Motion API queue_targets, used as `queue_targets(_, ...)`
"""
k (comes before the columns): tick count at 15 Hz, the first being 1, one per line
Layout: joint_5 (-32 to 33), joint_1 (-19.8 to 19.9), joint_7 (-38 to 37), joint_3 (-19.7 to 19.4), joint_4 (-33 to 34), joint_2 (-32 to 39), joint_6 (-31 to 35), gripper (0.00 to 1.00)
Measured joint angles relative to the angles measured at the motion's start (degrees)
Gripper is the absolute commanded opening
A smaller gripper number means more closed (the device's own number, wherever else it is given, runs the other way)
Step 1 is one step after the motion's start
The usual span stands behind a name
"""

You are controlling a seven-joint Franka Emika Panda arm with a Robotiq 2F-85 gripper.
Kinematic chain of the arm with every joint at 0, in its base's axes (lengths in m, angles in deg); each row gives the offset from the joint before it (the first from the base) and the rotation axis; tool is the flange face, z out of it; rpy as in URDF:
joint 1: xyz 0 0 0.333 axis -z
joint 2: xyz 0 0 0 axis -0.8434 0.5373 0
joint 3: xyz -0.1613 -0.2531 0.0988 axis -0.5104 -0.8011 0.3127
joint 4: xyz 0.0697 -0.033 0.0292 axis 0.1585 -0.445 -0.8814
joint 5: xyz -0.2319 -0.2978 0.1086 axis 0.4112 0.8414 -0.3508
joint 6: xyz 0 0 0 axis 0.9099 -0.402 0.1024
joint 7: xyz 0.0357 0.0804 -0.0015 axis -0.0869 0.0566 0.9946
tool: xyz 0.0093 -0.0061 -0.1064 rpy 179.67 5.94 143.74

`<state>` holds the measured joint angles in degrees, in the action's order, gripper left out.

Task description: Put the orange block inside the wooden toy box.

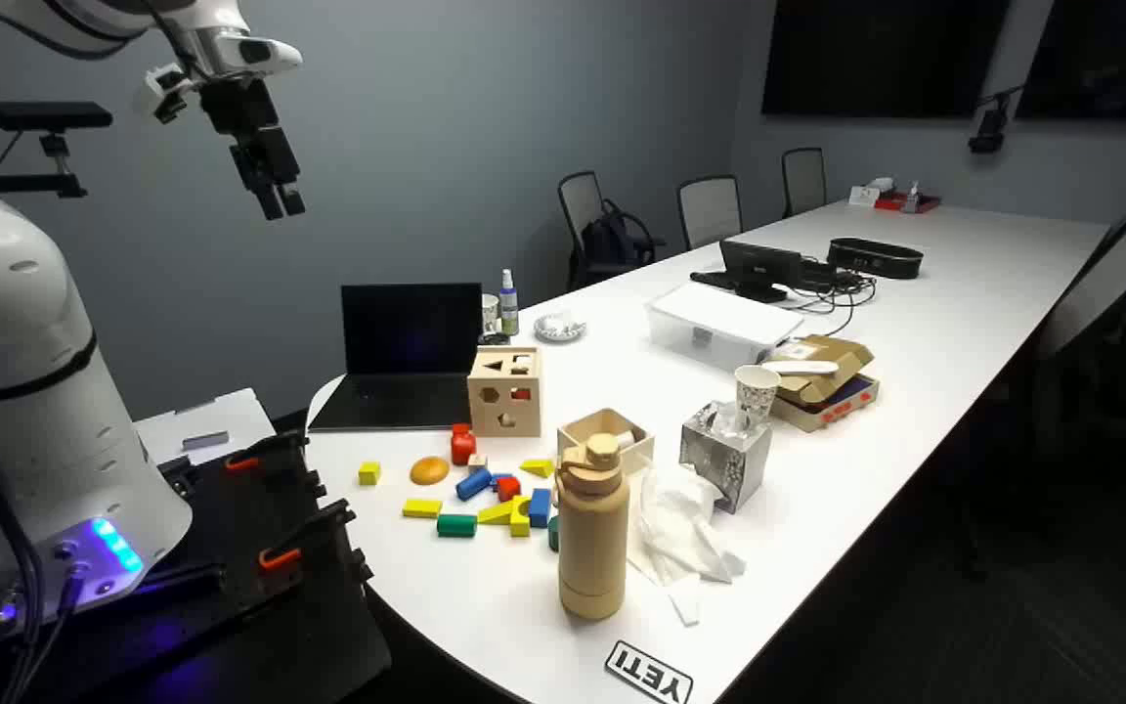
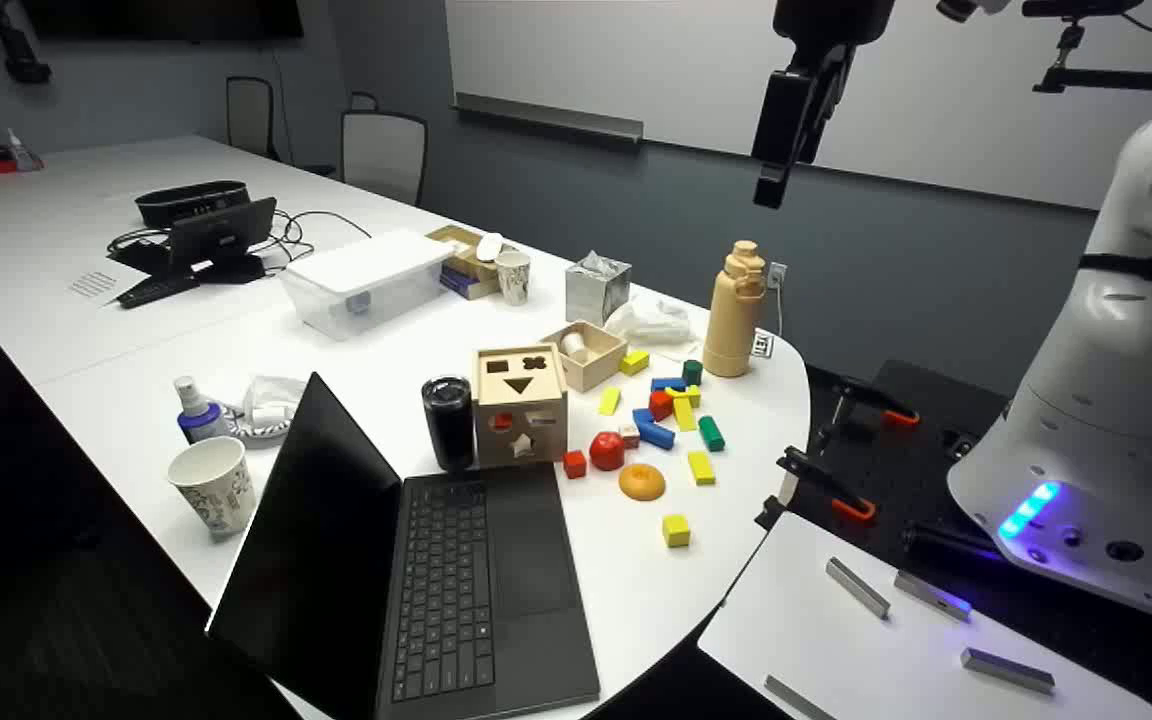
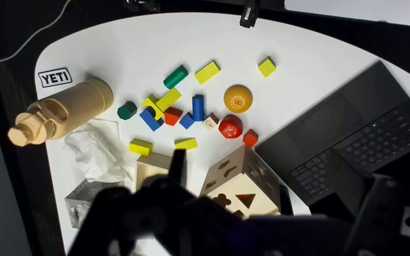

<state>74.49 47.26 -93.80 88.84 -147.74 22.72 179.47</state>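
Observation:
The wooden toy box is a pale cube with shaped holes, standing beside the laptop in both exterior views (image 1: 529, 420) (image 2: 548, 376) and in the wrist view (image 3: 238, 185). Something red shows through its holes. The only plainly orange thing is a rounded half-fruit piece (image 1: 429, 471) (image 2: 642, 482) (image 3: 238, 96), lying on the table near the loose blocks. A red-orange cube (image 2: 574, 464) (image 3: 250, 138) lies beside the box. My gripper (image 1: 281, 202) (image 2: 786, 178) (image 3: 257, 154) is high above the table, apart from everything. Its fingers are spread, with nothing between them.
Loose yellow, blue, green and red blocks lie around a red rounded piece (image 3: 230, 126). A tan bottle (image 1: 592, 548), an open wooden tray (image 2: 596, 372), a tissue box (image 1: 719, 464) and a black tumbler (image 2: 450, 425) stand nearby. An open laptop (image 2: 496, 590) adjoins the toy box.

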Motion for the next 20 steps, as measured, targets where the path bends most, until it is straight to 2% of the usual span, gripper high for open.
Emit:
queue_targets(3,0.1,0.0,0.0,0.0,0.0,0.1,0.1,1.00)
queue_targets(5,0.1,0.0,-0.1,0.1,-0.1,1.8,2.9,1.00)
queue_targets(10,1.0,1.1,-3.6,2.8,-0.2,15.2,20.1,1.00)
queue_targets(14,2.9,6.1,-9.1,7.1,-0.1,30.0,34.7,1.00)
queue_targets(17,9.9,10.2,-18.2,9.6,0.4,41.6,43.1,1.00)
queue_targets(20,24.1,12.9,-31.5,9.6,3.1,52.5,46.7,1.00)
